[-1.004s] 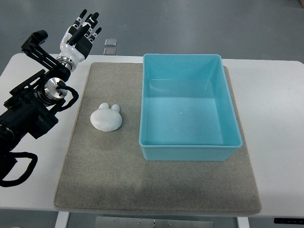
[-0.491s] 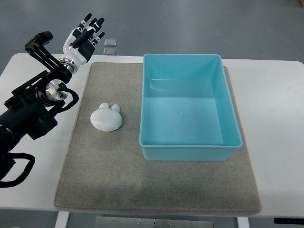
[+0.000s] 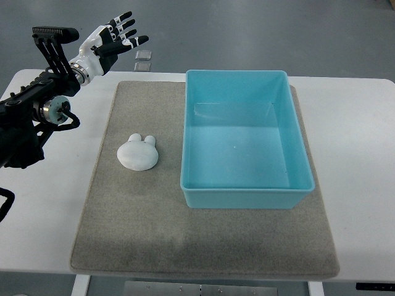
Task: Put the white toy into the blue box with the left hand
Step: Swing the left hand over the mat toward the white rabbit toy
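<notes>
A white toy point(image 3: 138, 152) shaped like a round head with two small ears lies on the grey mat point(image 3: 154, 234), left of the blue box point(image 3: 247, 197). The box is an open, empty rectangular bin on the mat's right half. My left hand point(image 3: 117, 36) is raised over the table's far left corner, well behind the toy, with its fingers spread and nothing in it. Its black arm reaches in from the left edge. No right arm shows in this view.
The white table point(image 3: 358, 148) carries the mat. Two small clear squares point(image 3: 143, 60) lie on the floor just past the far edge.
The left hand has swung to the right, its fingers now pointing right. The arm has pulled back toward the left edge. Toy and box have not moved.
</notes>
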Controlling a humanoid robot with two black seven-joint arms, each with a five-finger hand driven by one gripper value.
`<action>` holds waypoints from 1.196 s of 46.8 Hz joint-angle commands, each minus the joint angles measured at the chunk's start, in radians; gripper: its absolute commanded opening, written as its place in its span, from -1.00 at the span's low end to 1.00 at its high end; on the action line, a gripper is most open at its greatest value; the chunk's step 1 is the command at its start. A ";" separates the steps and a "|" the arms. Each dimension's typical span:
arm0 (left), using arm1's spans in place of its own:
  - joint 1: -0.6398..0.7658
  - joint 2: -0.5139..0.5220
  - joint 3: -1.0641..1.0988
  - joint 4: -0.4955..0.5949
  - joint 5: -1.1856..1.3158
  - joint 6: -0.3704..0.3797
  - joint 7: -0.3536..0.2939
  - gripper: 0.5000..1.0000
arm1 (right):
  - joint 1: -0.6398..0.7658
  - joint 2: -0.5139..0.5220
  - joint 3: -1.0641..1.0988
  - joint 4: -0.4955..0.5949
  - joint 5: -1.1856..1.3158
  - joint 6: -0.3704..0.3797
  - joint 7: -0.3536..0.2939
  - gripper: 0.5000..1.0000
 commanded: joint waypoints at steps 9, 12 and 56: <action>-0.002 0.150 0.092 -0.184 0.201 -0.041 0.000 0.97 | 0.000 0.000 0.000 0.000 0.000 0.000 0.000 0.74; -0.007 0.201 0.114 -0.247 0.229 -0.090 0.000 0.97 | 0.000 0.000 0.000 0.000 0.000 0.000 0.000 0.74; -0.003 0.514 0.167 -0.689 0.866 -0.257 -0.145 0.96 | 0.000 0.000 0.000 0.000 0.000 0.000 0.001 0.74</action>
